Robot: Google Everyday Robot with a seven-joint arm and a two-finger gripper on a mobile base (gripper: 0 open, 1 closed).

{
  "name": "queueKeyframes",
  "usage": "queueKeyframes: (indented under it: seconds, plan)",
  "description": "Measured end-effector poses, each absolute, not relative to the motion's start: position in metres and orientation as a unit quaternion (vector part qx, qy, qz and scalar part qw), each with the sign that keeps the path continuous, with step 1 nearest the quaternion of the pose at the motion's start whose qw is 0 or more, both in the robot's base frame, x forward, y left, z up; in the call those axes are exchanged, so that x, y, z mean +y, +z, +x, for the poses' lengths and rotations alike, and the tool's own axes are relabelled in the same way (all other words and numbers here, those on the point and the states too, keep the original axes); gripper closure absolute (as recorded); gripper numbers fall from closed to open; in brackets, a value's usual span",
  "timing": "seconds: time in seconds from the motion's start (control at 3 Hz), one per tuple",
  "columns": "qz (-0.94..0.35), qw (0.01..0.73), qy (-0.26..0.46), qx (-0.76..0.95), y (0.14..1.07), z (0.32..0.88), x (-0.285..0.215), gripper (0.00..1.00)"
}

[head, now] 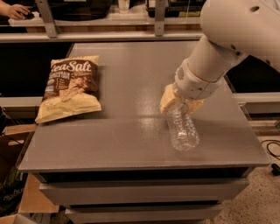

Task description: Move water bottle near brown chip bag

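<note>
The water bottle point(182, 129), clear and crinkled, lies on the grey table point(131, 144) at the front right, its neck end tucked under the white arm's wrist. My gripper point(180, 106) is at that neck end, its fingers visible below the wrist point(194, 81). It holds the bottle. The brown chip bag point(70, 87), with "Sea Salt" lettering and cream edges, lies flat at the table's left side, well apart from the bottle.
My gripper's yellow fingers are closed around the bottle's neck, just under the wrist. The table's front edge is just below the bottle. A shelf rail with metal posts point(47, 19) runs along the back. A person's hand point(15, 9) rests at the top left.
</note>
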State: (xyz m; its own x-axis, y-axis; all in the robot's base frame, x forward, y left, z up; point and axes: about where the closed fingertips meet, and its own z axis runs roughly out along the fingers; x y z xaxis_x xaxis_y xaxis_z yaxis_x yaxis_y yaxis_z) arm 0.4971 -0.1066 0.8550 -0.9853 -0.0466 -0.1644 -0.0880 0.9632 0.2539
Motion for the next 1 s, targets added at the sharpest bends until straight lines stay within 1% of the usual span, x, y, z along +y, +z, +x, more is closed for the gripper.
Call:
queueKeyframes:
  seconds: [0.33, 0.67, 1.0]
  plan:
    - [-0.046, 0.102, 0.107, 0.988, 0.888, 0.513, -0.111, 1.0]
    - [-0.049, 0.14, 0.091, 0.985, 0.926, 0.542, -0.108, 1.0]
    - [-0.049, 0.14, 0.091, 0.985, 0.926, 0.542, -0.108, 1.0]
